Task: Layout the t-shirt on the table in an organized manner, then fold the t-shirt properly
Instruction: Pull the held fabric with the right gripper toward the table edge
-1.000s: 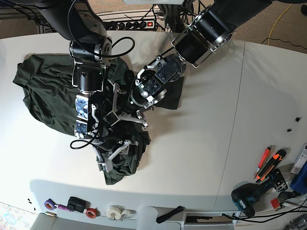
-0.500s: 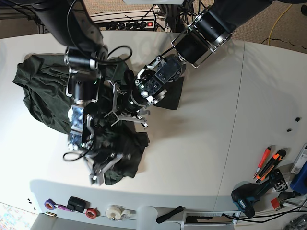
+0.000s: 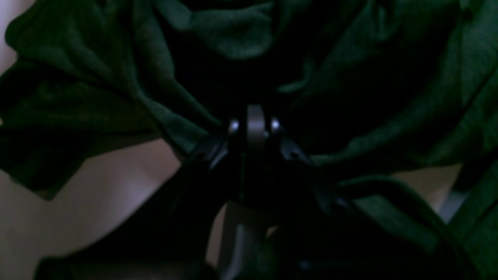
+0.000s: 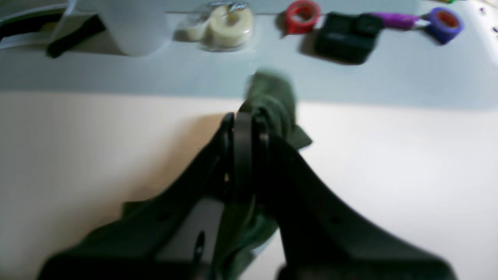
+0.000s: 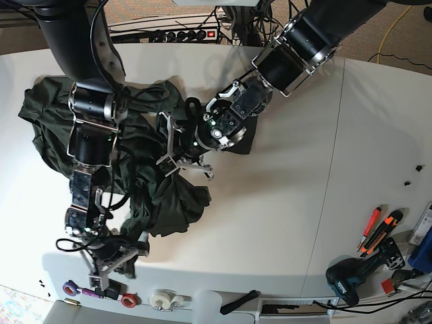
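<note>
Two pinches on one limp green shirt

Soft, light and floppy is how I judge this t-shirt (image 5: 88, 145): it sags wherever it is not supported and bunches into deep folds, so it should drag and stretch rather than slide as one piece. Nothing fragile about it, though thin fabric could slip out of a narrow pinch. Sensible holds, to my eye, are the outer edges: hem corners, shoulders or sleeve ends, pulled apart to flatten it.

It lies crumpled on the left half of the white surface (image 5: 283, 202) in the base view, a dark green heap with no print, ridged with creases.

The right gripper (image 4: 249, 120) has its fingers closed on a narrow tail of the cloth, drawn toward the near edge where tape rolls (image 4: 301, 15) sit. The left gripper (image 3: 255, 124) is buried mid-heap, fingers closed, with fabric gathered tightly around its tip.
</note>
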Robot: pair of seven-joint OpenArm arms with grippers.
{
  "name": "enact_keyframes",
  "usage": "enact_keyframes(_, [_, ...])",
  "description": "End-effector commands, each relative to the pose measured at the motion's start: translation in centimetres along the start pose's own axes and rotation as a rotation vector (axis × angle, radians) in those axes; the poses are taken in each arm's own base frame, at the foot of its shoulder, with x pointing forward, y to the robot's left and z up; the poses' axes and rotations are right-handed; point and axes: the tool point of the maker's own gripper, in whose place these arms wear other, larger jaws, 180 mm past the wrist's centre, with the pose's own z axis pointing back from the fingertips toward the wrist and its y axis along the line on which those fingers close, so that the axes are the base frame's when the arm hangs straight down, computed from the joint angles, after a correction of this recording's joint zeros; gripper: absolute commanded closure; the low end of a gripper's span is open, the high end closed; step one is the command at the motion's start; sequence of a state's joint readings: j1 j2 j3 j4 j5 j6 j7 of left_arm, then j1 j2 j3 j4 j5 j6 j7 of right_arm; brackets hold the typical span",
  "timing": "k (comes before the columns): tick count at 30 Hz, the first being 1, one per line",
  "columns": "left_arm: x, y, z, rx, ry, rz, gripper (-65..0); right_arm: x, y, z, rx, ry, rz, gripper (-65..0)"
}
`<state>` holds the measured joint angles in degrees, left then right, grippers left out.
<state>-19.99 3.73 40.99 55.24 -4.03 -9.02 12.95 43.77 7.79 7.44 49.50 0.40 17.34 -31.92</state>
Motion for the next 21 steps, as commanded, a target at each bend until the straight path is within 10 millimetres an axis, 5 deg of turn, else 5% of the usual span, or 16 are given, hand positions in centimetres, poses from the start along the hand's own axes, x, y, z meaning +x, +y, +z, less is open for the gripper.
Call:
enact_keyframes(1, [-9.1,0.4,1.7,0.009,0.346,-0.047,-0.8,4.0,-1.4,0.6,-0.033,-0.097,0.013,0.0])
enact_keyframes(15, [-9.4,0.5,1.8,0.009,0.351,-0.038,-0.8,5.2,-17.9,6.3,-0.431,-0.093,0.109,0.0])
enact_keyframes(21, [-9.4,0.5,1.8,0.008,0.351,-0.038,-0.8,6.8,-23.1,9.7,-0.531,-0.138,0.16,0.0])
